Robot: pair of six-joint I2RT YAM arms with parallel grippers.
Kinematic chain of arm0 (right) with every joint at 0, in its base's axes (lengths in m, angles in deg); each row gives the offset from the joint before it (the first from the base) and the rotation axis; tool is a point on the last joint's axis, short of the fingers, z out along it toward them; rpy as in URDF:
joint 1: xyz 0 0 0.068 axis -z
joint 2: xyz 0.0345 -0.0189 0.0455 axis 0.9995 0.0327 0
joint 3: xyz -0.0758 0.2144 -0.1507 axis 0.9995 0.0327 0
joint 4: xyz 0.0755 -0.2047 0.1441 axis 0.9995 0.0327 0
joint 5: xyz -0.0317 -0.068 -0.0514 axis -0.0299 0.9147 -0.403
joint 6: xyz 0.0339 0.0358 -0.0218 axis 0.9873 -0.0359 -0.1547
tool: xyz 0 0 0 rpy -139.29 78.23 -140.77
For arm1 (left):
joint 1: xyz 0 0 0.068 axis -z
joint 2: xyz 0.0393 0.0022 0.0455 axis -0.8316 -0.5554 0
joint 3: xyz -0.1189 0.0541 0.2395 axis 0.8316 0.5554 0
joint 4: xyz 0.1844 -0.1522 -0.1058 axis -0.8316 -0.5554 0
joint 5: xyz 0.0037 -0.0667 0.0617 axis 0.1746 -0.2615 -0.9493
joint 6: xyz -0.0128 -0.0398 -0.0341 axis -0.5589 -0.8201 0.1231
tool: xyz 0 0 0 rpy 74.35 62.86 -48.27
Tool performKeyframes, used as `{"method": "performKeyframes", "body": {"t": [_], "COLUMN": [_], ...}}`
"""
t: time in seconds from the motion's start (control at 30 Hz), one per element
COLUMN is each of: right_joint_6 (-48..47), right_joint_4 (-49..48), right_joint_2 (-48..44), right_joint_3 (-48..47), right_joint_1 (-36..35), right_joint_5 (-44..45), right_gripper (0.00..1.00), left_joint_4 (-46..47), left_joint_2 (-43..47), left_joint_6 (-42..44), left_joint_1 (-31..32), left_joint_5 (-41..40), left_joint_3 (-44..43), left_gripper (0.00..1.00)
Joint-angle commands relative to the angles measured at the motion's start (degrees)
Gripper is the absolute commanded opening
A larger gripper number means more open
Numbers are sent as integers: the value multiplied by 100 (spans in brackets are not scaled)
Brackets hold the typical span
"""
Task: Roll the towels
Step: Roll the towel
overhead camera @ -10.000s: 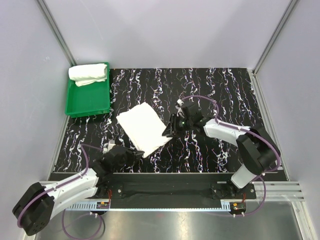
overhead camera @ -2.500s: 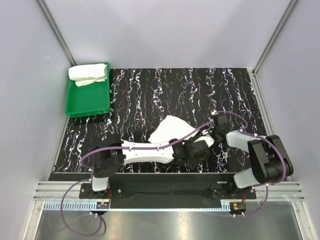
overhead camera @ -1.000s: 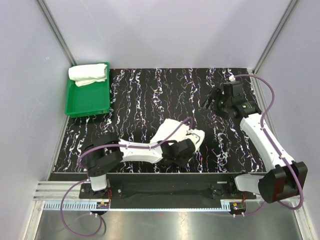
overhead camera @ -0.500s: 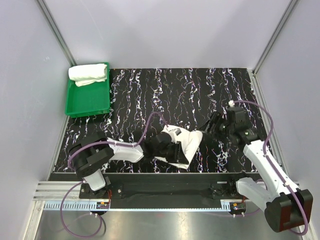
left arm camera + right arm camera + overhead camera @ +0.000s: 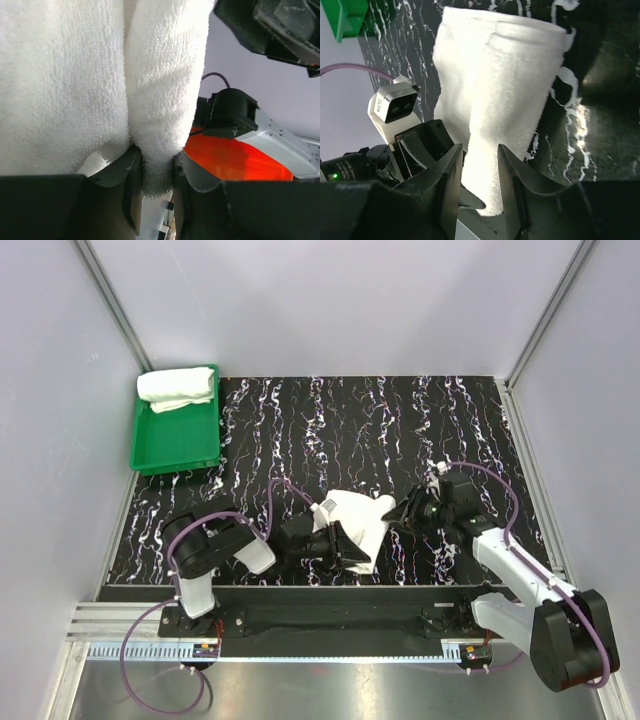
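Left wrist view: the left pincer (image 5: 157,172) is clamped on a fold of the white towel (image 5: 70,80), which bulges out ahead of its fingers. The right pincer (image 5: 481,170) is still open, closing on an edge of the same towel, just beside the left pincer. The other towel (image 5: 178,388), rolled, lies in the green tray (image 5: 175,450), well away from both.

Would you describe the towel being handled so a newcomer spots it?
On the marbled table, look at the middle of the near edge. The white towel there is pinched by the left pincer; the other towel sits bundled in the green tray.
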Motion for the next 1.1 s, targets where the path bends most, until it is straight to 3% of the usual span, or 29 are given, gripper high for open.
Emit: {"method": "performKeyframes", "body": {"t": [0.0,0.43,0.57,0.73,0.83,0.93,0.97,1.0,1.03,1.07], "right_joint_6": [135,38,21,-76,-129,-146,-155,-164,-173,-164], "right_joint_4": [-881,-1567,-1673,-1437,-1269,-1077,-1041,-997,-970,-953], "right_joint_2": [204,1778,2033,2122,2104,2095,2095,2113,2130,2156], "right_joint_3": [-68,-262,-332,-516,-622,-657,-683,-701,-719,-736], "right_joint_1": [-307,-844,-941,-1038,-1090,-1152,-1161,-1178,-1213,-1222], "right_joint_5": [-145,207,286,479,611,725,752,796,822,866], "right_gripper": [41,36,36,36,35,35,36,35,36,35], "left_joint_4": [1138,2002,2545,2837,2285,1021,269,-191,-718,-1941], "left_joint_2": [-251,-831,-1060,-1008,-552,203,405,825,1047,1475], "left_joint_6": [-440,-784,-959,-934,-644,-196,-73,233,427,795], "left_joint_1": [-42,-183,-191,-209,-209,-174,-156,-139,-104,-86], "left_joint_5": [106,238,221,212,186,72,-16,-78,-235,-350], "left_joint_3": [91,452,653,935,1023,1014,988,883,795,551], "left_gripper": [0,2,14,36,47,58,80,91,99,99]}}
